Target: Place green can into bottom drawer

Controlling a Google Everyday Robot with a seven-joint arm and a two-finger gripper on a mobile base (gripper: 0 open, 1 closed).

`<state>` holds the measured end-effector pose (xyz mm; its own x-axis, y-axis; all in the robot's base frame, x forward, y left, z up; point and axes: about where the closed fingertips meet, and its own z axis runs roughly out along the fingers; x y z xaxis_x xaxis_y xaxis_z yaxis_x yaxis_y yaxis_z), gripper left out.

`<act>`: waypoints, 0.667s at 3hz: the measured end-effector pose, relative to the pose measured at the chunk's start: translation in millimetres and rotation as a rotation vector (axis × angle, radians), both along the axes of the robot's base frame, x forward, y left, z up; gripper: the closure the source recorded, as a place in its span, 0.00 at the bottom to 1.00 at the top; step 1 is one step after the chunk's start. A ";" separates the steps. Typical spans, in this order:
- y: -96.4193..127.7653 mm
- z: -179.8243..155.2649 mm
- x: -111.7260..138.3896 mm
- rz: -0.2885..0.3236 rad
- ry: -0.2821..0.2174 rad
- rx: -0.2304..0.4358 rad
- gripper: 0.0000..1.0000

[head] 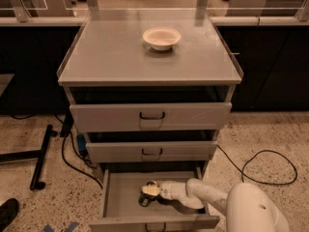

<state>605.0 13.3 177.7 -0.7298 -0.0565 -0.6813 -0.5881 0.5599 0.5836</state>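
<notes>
On the far left a black stand leg (41,156) lies on the speckled floor. A dark cable (67,158) runs beside it toward the cabinet, and neither touches the work. The bench (111,52) atop the cabinet carries a white bowl (161,36), well apart from the action below. Under it the top drawer (149,116) and the middle drawer (150,151) sit pushed in, or nearly so. The bottom drawer (120,195) is pulled out, its flat grey floor open from above.

Near the middle of that floor the green can (144,200) shows as a small dark shape, already inside the drawer walls; whether it stands upright I cannot tell. The gripper (150,191) is right at it, just above and to its right. Whether the jaws pinch the can or are spread off it I cannot tell. The white arm (203,197) reaches in from the right, low over the drawer.

The step in hand looks like the placing itself, close to its end. The next move calls for finishing the release cleanly. The gripper should then rise gently and draw back to the right without nudging the can or catching the middle drawer's front. Farther right a looped cable (270,170) lies on the floor, clear of the arm
</notes>
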 end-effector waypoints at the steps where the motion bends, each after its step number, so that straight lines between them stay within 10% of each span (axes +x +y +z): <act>1: 2.0 -8.5 2.1 0.011 0.025 -0.007 0.57; 2: 3.8 -13.6 3.2 0.023 0.046 -0.010 0.36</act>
